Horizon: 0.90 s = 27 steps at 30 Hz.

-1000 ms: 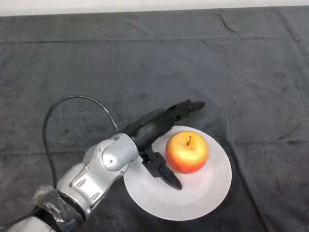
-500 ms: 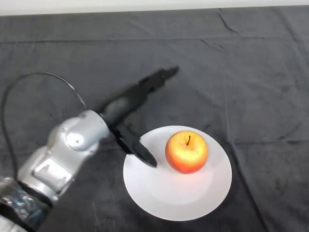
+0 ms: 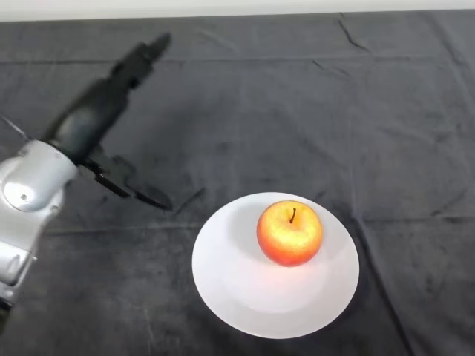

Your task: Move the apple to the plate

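Note:
A red and yellow apple [image 3: 289, 232] stands upright, stem up, on a round white plate [image 3: 245, 289] at the lower middle of the head view. My left hand [image 3: 96, 119] is up at the far left, well away from the plate and above the dark cloth. Its fingers are stretched out toward the back of the table and its thumb [image 3: 133, 189] points toward the plate. The hand is open and holds nothing.
A dark wrinkled cloth [image 3: 297, 111] covers the whole table. Its far edge runs along the top of the view, with a pale strip [image 3: 223, 9] behind it.
My hand has drawn back from beside the apple, moving left and toward the far side of the table. The apple and plate have stayed where they were.

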Motion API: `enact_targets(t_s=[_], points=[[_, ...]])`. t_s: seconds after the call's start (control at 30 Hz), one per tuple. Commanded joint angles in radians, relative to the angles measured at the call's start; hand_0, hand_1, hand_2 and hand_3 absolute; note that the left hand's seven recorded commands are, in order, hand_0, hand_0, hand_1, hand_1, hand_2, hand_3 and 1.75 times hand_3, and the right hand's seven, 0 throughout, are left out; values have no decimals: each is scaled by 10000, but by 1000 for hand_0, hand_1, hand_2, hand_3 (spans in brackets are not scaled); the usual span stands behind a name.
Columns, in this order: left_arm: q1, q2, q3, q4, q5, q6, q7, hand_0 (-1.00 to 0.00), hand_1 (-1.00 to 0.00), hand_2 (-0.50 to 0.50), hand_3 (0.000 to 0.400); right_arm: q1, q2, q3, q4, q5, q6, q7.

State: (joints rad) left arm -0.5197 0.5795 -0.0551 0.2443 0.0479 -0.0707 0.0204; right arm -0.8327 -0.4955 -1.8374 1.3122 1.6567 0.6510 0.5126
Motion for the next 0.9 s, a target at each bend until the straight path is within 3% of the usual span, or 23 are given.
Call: enact_targets(t_s=[0.03, 0.4, 0.9], points=[[44, 382, 639, 364, 17, -39, 420, 0, 0, 0, 0, 21, -276, -30, -103, -10, 3, 11], [248, 322, 2423, 846, -78, -412, 2166, 0, 0, 0, 0, 22, -276, -26, -105, -7, 1, 12], [1070, 1123, 4965, 1329, -706, -1068, 3091, 0, 0, 0, 0, 23, -279, -27, -98, -3, 3, 13]])
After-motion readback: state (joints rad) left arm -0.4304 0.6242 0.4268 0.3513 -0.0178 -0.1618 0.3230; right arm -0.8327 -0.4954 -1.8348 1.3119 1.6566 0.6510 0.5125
